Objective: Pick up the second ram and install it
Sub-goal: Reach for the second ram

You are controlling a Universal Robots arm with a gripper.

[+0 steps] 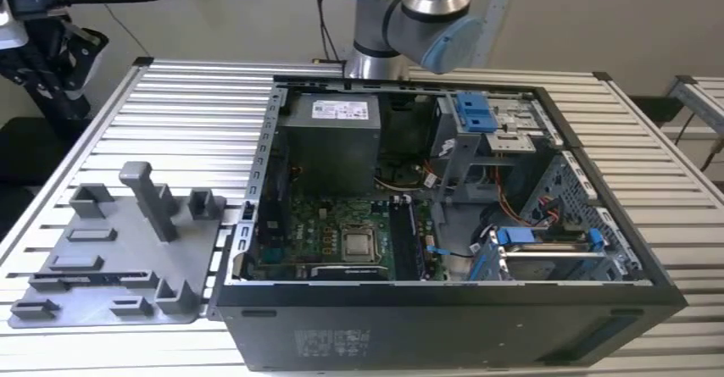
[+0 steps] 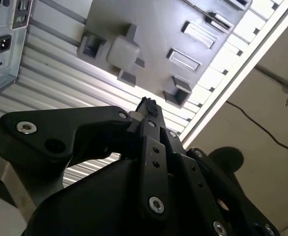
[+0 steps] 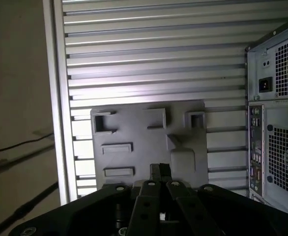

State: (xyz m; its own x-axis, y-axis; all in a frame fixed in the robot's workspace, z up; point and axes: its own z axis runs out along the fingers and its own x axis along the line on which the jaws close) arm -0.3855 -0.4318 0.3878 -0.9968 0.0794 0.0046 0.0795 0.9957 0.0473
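arm (image 1: 421,17) comes in from beyond the bench's far left corner in the exterior view. gripper (image 3: 159,169) hangs high, pointing down at the grey fixture plate (image 3: 134,135) by the bench's edge on the exterior view's left. claw is pinched closed with nothing in it. second ram (image 1: 91,273) looks like the thin dark strip standing across the plate's near end, well apart from the gripper.

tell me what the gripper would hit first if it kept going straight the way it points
Probably the grey fixture plate: in both wrist views the gripper points at it, with nothing visible in between. How far off the plate lies is unclear.
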